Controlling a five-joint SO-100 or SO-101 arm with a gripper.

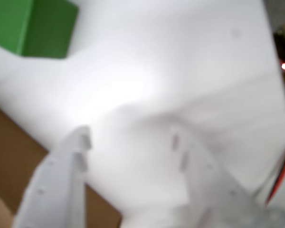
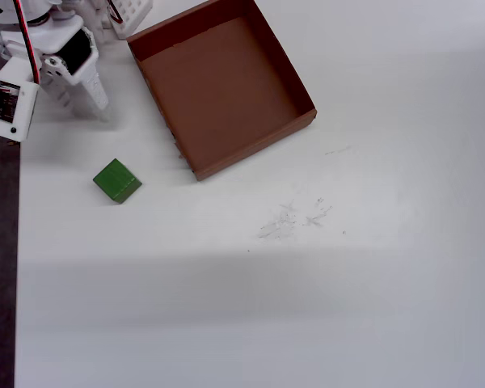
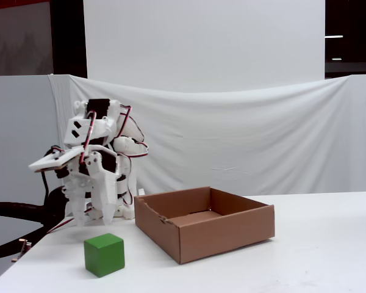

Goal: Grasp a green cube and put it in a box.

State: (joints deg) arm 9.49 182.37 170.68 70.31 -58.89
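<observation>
Though wrist view blurred, green cube [image 1: 35,26] cropped, gripper [image 1: 130,137] empty.

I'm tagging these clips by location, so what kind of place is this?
Probably a lab or workshop test bench: a white table backed by a hung white sheet, with only a small robot arm, a cardboard box and a green cube.

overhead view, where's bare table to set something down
Widest free patch: the white table right of and below the box and green cube. The box floor is bare too. Crowded: the top left corner, with the gripper beside the box.
</observation>
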